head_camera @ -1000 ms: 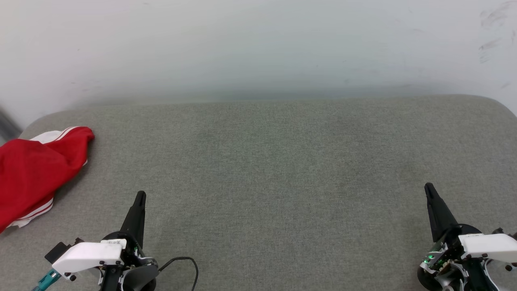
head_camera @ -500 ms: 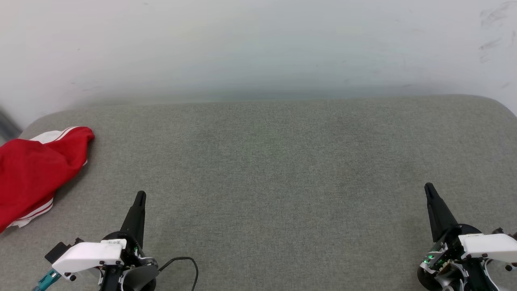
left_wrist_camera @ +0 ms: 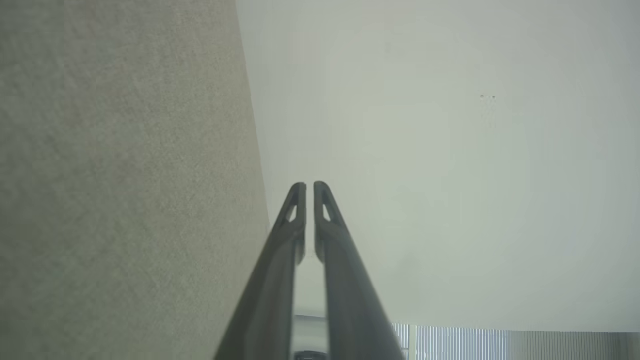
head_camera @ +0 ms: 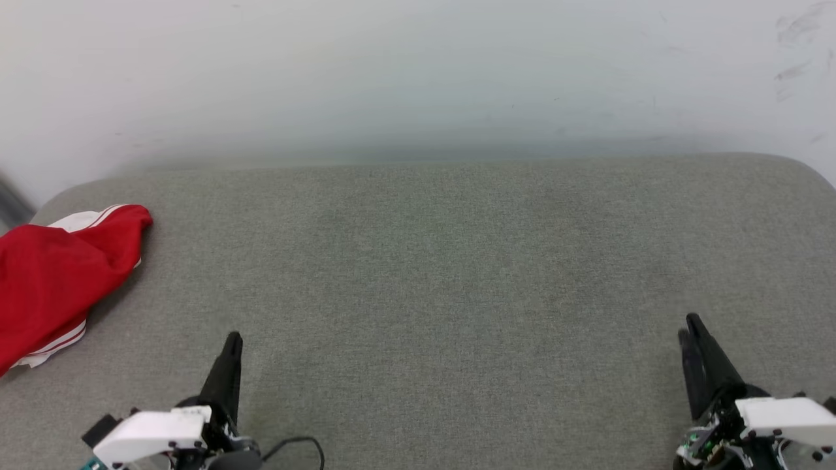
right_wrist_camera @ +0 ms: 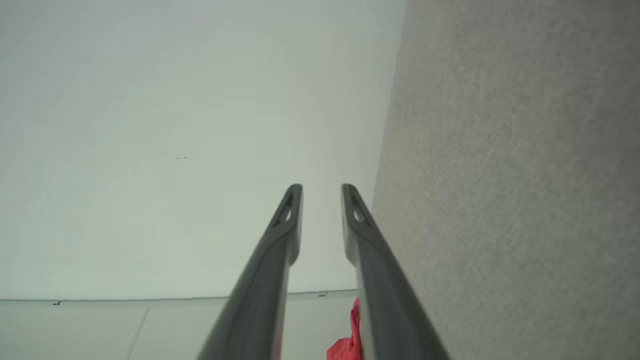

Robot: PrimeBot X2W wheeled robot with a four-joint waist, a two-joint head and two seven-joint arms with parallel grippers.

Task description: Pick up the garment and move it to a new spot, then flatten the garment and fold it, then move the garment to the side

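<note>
The garment [head_camera: 49,281], red with white striped trim, lies bunched at the far left edge of the grey fabric surface [head_camera: 424,261]. A red scrap of the garment [right_wrist_camera: 345,346] also peeks in at the bottom of the right wrist view. My left gripper [head_camera: 232,343] is at the lower left, well to the right of the garment and apart from it; in the left wrist view the left gripper [left_wrist_camera: 310,187] has its fingers a thin slit apart, holding nothing. My right gripper [head_camera: 689,329] is at the lower right; in the right wrist view the right gripper [right_wrist_camera: 321,189] is clearly open and empty.
The grey surface runs wide between the two grippers and ends at a white wall [head_camera: 418,65] at the back, with rounded far corners. A black cable [head_camera: 307,445] loops beside my left wrist. The garment hangs partly past the left edge.
Both grippers have drawn back toward the bottom of the head view. Their fingers have parted, the right more than the left. The garment has not moved.
</note>
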